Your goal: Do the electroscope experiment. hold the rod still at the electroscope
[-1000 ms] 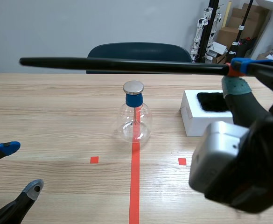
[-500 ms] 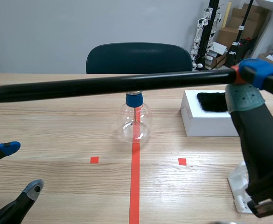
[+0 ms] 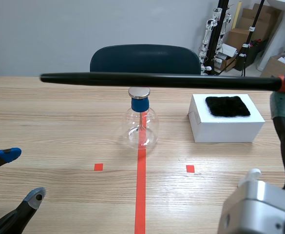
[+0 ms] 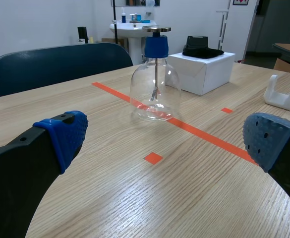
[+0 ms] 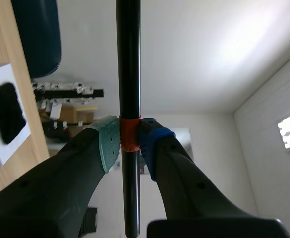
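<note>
Swung back to level within half a second, the rod [image 3: 157, 80] is now seen with its free tip inside the scene view, where it had slanted across the whole picture and hidden the top of the electroscope [image 3: 141, 119]; the right gripper [image 3: 284, 87] has been drawn farther toward its own side of the table [image 3: 59, 122]. The rod is held crosswise over the table, and its shaft is seen just above the metal disc [image 3: 139, 92] that crowns the electroscope's blue cap [image 3: 140, 104]; whether the two are touching cannot be told. The rod is pinched by the right gripper at an orange band [image 5: 130, 134], which is pressed between the grey-green and blue pads [image 5: 110, 141] in the right wrist view, with a short stub left behind the grip. The electroscope, a clear glass flask with a thin stem inside, is stood upright on the red tape line [image 3: 141, 195] at mid-table. The left gripper [image 3: 21, 175] is parked low at the robot's near left, its fingers spread wide with nothing between them, well apart from the electroscope, which is framed ahead of it in the left wrist view. A white box [image 3: 225, 124] topped with a black cloth [image 3: 227, 106] is set to the right of the electroscope, a white stand [image 4: 286, 94] is seen apart from the box near the table edge, and a dark chair [image 3: 144, 57] is drawn up at the far side.
</note>
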Action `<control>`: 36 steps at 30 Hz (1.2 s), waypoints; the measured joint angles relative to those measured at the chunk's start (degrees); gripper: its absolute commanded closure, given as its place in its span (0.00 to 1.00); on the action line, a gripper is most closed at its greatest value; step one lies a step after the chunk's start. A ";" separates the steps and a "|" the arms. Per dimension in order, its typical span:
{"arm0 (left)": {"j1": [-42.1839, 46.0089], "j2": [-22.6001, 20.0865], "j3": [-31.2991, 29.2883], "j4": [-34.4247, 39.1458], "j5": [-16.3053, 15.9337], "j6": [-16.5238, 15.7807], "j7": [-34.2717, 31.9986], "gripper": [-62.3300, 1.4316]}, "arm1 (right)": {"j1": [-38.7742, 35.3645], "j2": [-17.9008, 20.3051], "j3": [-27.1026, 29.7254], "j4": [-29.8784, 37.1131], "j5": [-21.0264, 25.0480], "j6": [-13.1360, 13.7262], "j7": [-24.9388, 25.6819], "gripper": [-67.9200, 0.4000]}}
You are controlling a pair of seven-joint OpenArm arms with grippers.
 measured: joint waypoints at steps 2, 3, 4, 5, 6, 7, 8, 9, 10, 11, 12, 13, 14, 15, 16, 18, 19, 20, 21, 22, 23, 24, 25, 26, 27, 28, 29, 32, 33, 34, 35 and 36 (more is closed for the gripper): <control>0.00 0.00 0.00 0.00 0.00 0.00 0.02 0.00 | 0.02 0.00 0.00 0.00 0.00 0.70 -0.79 0.89; 0.00 0.00 0.00 0.00 0.00 0.00 0.02 0.00 | 0.02 0.00 0.00 0.02 0.00 1.44 -0.81 0.89; 0.00 0.00 0.00 0.00 0.00 0.00 0.02 0.00 | 0.02 0.00 0.00 0.02 0.00 2.25 -0.81 0.89; 0.00 0.00 0.00 0.00 0.00 0.00 0.02 0.00 | 0.00 0.00 0.00 0.00 0.00 2.58 -0.76 0.89; 0.00 0.00 0.00 0.00 0.00 0.00 0.02 0.00 | 0.00 0.00 0.00 -0.02 0.00 2.51 -0.79 0.89; 0.00 0.00 0.00 0.00 0.00 0.00 0.02 0.00 | 0.02 0.00 0.00 -0.02 0.00 2.14 -0.79 0.89; 0.00 0.00 0.00 0.00 0.00 0.00 0.02 0.00 | 0.02 0.00 0.00 -0.02 0.00 2.12 -0.76 0.89; 0.00 0.00 0.00 0.00 0.00 0.00 0.02 0.00 | 0.02 0.00 0.00 -0.02 0.00 2.16 -0.79 0.89; 0.00 0.00 0.00 0.00 0.00 0.00 0.02 0.00 | 0.02 0.00 0.00 -0.02 0.00 2.16 -0.79 0.89; 0.00 0.00 0.00 0.00 0.00 0.00 0.02 0.00 | 0.02 0.00 0.00 -0.02 0.00 2.16 -0.79 0.89; 0.00 0.00 0.00 0.00 0.00 0.00 0.02 0.00 | 0.02 0.00 0.00 -0.02 0.00 2.14 -0.79 0.89; 0.00 0.00 0.00 0.00 0.00 0.00 0.02 0.00 | 0.02 0.00 0.00 -0.02 0.00 2.14 -0.79 0.89; 0.00 0.00 0.00 0.00 0.00 0.00 0.02 0.00 | 0.02 0.00 0.00 -0.02 0.00 2.14 -0.79 0.89; 0.00 0.00 0.00 0.00 0.00 0.00 0.02 0.00 | 0.02 0.00 0.00 -0.02 0.00 2.14 -0.79 0.89; 0.00 0.00 0.00 0.00 0.00 0.00 0.02 0.00 | 0.02 0.00 0.00 -0.02 0.00 2.14 -0.79 0.89; 0.00 0.00 0.00 0.00 0.00 0.00 0.02 0.00 | 0.02 0.00 0.00 -0.02 0.00 2.14 -0.79 0.89; 0.00 0.00 0.00 0.00 0.00 0.00 0.02 0.00 | 0.02 0.00 0.00 -0.02 0.00 2.14 -0.79 0.89; 0.00 0.00 0.00 0.00 0.00 0.00 0.02 0.00 | 0.02 0.00 0.00 -0.02 0.00 2.14 -0.79 0.89; 0.00 0.00 0.00 0.00 0.00 0.00 0.02 0.00 | 0.02 0.00 0.00 -0.02 0.00 2.14 -0.79 0.89; 0.00 0.00 0.00 0.00 0.00 0.00 0.02 0.00 | 0.02 0.00 0.00 -0.02 0.00 2.14 -0.79 0.89; 0.00 0.00 0.00 0.00 0.00 0.00 0.02 0.00 | 0.02 0.00 0.00 -0.02 0.00 2.14 -0.79 0.89; 0.00 0.00 0.00 0.00 0.00 0.00 0.02 0.00 | 0.02 0.00 0.00 -0.02 0.00 2.14 -0.79 0.89; 0.00 0.00 0.00 0.00 0.00 0.00 0.02 0.00 | 0.02 0.00 0.00 -0.02 0.00 2.14 -0.79 0.89; 0.00 0.00 0.00 0.00 0.00 0.00 0.02 0.00 | 0.02 0.00 0.00 -0.02 0.00 2.14 -0.79 0.89; 0.00 0.00 0.00 0.00 0.00 0.00 0.02 0.00 | 0.02 0.00 0.00 -0.02 0.00 2.14 -0.79 0.89; 0.00 0.00 0.00 0.00 0.00 0.00 0.02 0.00 | 0.02 0.00 0.00 -0.02 0.00 2.14 -0.79 0.89; 0.00 0.00 0.00 0.00 0.00 0.00 0.02 0.00 | 0.02 0.00 0.00 -0.02 0.00 2.14 -0.79 0.89; 0.00 0.00 0.00 0.00 0.00 0.00 0.02 0.00 | 0.02 0.00 0.00 -0.02 0.00 2.14 -0.79 0.89; 0.00 0.00 0.00 0.00 0.00 0.00 0.02 0.00 | 0.02 0.00 0.00 -0.02 0.00 2.14 -0.79 0.89; 0.00 0.00 0.00 0.00 0.00 0.00 0.02 0.00 | 0.02 0.00 0.00 -0.02 0.00 2.14 -0.79 0.89; 0.00 0.00 0.00 0.00 0.00 0.00 0.02 0.00 | 0.02 0.00 0.00 -0.02 0.00 2.14 -0.79 0.89; 0.00 0.00 0.00 0.00 0.00 0.00 0.02 0.00 | 0.02 0.00 0.00 -0.02 0.00 2.14 -0.79 0.89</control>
